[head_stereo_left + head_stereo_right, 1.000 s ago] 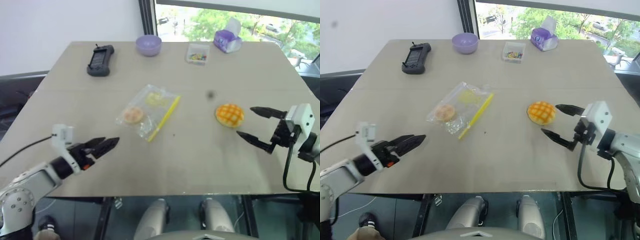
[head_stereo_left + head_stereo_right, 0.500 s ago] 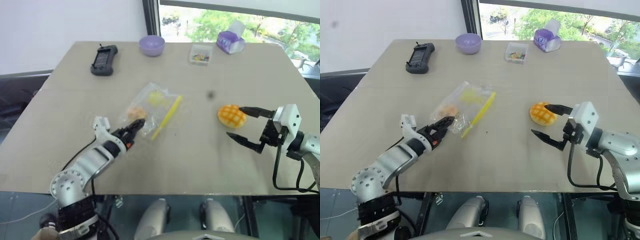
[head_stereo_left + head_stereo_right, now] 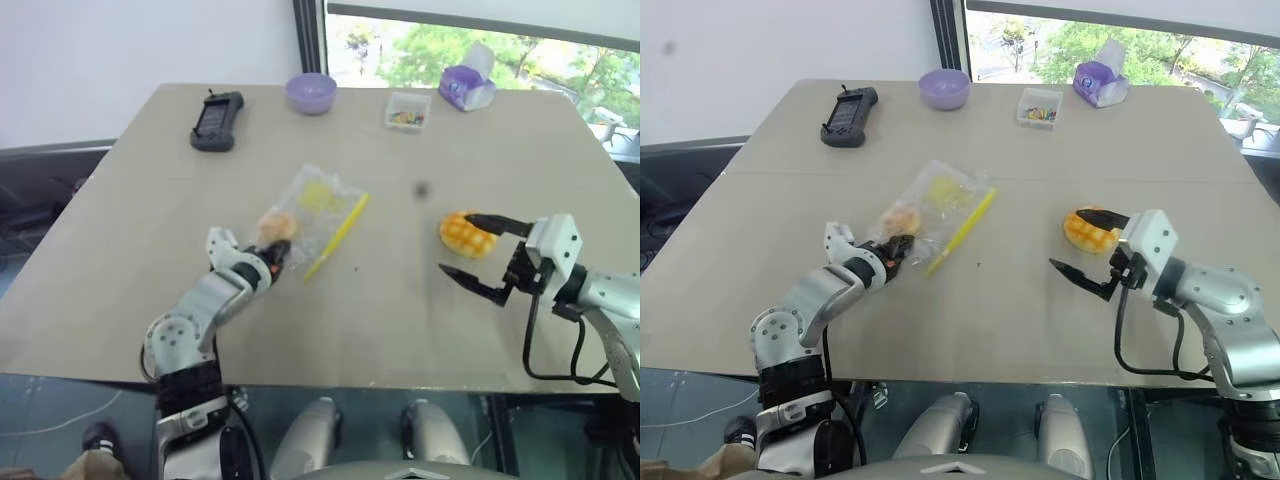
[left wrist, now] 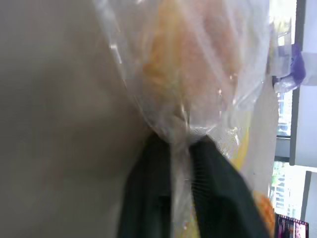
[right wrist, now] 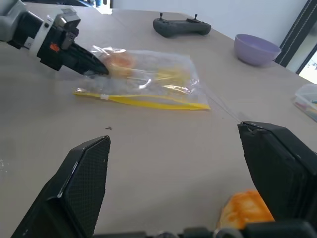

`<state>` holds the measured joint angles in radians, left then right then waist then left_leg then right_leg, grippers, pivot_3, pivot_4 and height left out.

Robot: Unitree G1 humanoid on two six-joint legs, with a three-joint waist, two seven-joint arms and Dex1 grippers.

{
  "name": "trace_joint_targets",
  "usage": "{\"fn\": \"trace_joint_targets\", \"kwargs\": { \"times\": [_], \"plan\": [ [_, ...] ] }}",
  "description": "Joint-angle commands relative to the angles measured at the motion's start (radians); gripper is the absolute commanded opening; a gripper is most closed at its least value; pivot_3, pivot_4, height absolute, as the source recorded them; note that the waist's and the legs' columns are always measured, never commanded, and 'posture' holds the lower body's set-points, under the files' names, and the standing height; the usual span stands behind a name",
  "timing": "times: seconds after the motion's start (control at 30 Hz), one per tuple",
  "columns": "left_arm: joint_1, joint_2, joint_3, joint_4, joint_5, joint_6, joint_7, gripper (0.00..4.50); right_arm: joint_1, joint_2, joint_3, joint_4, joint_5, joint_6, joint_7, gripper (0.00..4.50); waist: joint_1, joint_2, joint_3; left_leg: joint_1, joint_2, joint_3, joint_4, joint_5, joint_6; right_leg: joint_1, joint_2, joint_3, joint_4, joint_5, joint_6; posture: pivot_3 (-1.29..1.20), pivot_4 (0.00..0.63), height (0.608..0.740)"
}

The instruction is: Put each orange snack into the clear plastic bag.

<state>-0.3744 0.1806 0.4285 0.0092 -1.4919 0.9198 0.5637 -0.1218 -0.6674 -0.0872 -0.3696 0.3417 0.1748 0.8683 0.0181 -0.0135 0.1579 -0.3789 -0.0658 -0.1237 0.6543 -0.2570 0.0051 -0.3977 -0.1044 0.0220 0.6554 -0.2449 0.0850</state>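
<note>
My left gripper point(image 4: 181, 148) pinches clear plastic bag point(image 3: 320, 205) corner, flat snack point(image 3: 273, 222) inside just ahead. Right gripper point(image 3: 478, 250) spread wide, bun point(image 3: 462, 233) under one finger, not clamped.

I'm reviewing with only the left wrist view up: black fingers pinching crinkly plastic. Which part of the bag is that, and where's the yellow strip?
Observer: The left gripper is shut on the clear plastic bag at its near edge, left of the yellow strip.
Operator: And the bun?
Observer: The bun lies on the table, outside the bag.
Operator: Is the right arm near it?
Observer: The right gripper is open, one finger above the bun, not gripping it.
</note>
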Motion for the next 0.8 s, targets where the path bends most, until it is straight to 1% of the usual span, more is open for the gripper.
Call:
{"fn": "trace_joint_targets", "kwargs": {
  "times": [0.03,0.17,0.27,0.4,0.43,0.53,0.63,0.73,0.8],
  "plan": [
    [-0.025,0.016,-0.013,0.024,-0.026,0.022,-0.037,0.01,-0.023,0.022,0.015,-0.028,-0.025,-0.023,-0.038,4.5,-0.003,-0.001,0.0,0.0,0.0,-0.001,0.0,0.0,0.0,0.0,0.0,0.0,0.0,0.0,0.0,0.0,0.15,0.74],
    [-0.058,0.054,0.0,0.052,-0.109,0.066,-0.094,0.01,-0.051,0.046,0.055,-0.015,-0.081,-0.054,-0.067,4.5,-0.004,-0.001,0.001,-0.001,0.0,-0.001,0.0,0.0,0.0,-0.001,0.0,0.0,-0.001,0.0,0.0,0.0,0.15,0.74],
    [-0.103,0.118,0.004,0.084,-0.223,0.123,-0.112,0.01,-0.103,0.065,0.127,0.036,-0.187,-0.127,-0.091,4.5,-0.006,-0.003,0.002,-0.001,0.0,-0.001,0.0,0.0,0.0,-0.001,0.0,0.0,-0.001,0.0,0.0,0.0,0.15,0.74],
    [-0.171,0.2,-0.016,0.103,-0.413,0.148,-0.065,0.01,-0.211,0.121,0.249,0.17,-0.371,-0.264,-0.159,4.5,-0.015,-0.004,0.003,-0.001,0.001,-0.001,-0.001,0.0,-0.001,-0.003,0.0,0.0,0.0,0.0,0.0,0.0,0.15,0.74],
    [-0.186,0.22,-0.023,0.106,-0.449,0.157,-0.056,0.01,-0.258,0.147,0.291,0.231,-0.456,-0.304,-0.214,4.5,-0.017,-0.004,0.003,-0.002,0.001,0.0,-0.001,0.0,-0.001,-0.005,0.0,0.001,0.001,0.0,0.0,0.0,0.15,0.74],
    [-0.206,0.264,-0.04,0.113,-0.48,0.209,-0.066,0.01,-0.368,0.205,0.367,0.388,-0.629,-0.376,-0.345,4.5,-0.031,-0.004,0.003,-0.004,0.001,0.001,-0.001,0.001,-0.002,-0.008,0.0,0.003,0.002,0.0,0.0,0.0,0.15,0.74],
    [-0.196,0.333,-0.073,0.116,-0.48,0.292,-0.126,0.01,-0.452,0.25,0.403,0.51,-0.728,-0.428,-0.449,4.5,-0.035,-0.004,0.003,-0.005,0.0,0.003,-0.002,0.001,-0.002,-0.011,0.001,0.004,0.003,0.0,0.0,0.0,0.15,0.74],
    [-0.178,0.419,-0.118,0.12,-0.48,0.372,-0.211,0.01,-0.498,0.27,0.405,0.578,-0.772,-0.462,-0.519,4.5,-0.039,-0.004,0.003,-0.007,0.001,0.003,-0.002,0.002,-0.003,-0.014,0.001,0.005,0.003,0.0,0.0,0.0,0.15,0.74],
    [-0.172,0.464,-0.143,0.127,-0.48,0.393,-0.251,0.01,-0.508,0.271,0.402,0.593,-0.785,-0.472,-0.541,4.5,-0.041,-0.004,0.003,-0.008,0.001,0.003,-0.003,0.002,-0.003,-0.015,0.001,0.005,0.002,0.0,0.0,0.0,0.15,0.74]
  ]
}}
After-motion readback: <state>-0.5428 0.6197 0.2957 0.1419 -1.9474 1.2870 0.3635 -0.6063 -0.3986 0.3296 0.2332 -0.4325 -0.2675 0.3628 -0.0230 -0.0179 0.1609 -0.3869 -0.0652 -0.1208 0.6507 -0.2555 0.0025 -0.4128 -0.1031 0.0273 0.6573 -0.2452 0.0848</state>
